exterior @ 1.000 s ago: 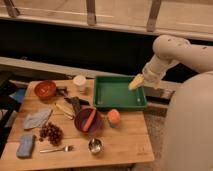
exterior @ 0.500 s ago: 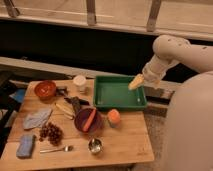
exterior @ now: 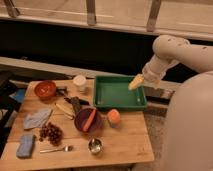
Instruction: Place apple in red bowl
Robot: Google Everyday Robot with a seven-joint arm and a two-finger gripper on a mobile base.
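Note:
The apple (exterior: 114, 116), small and orange-peach, rests on the wooden table just in front of the green tray (exterior: 119, 92). The red bowl (exterior: 45, 89) stands at the table's far left corner and looks empty. My gripper (exterior: 136, 82) hangs over the right part of the green tray, well to the right of and behind the apple. It is open with nothing between its pale fingers. The white arm reaches in from the right.
A dark purple bowl (exterior: 85, 124) holding a carrot stick (exterior: 90, 119) sits left of the apple. A white cup (exterior: 79, 82), a steel cup (exterior: 95, 145), grapes (exterior: 50, 132), a spoon (exterior: 56, 149), a grey cloth (exterior: 36, 119) and a blue sponge (exterior: 26, 146) lie around.

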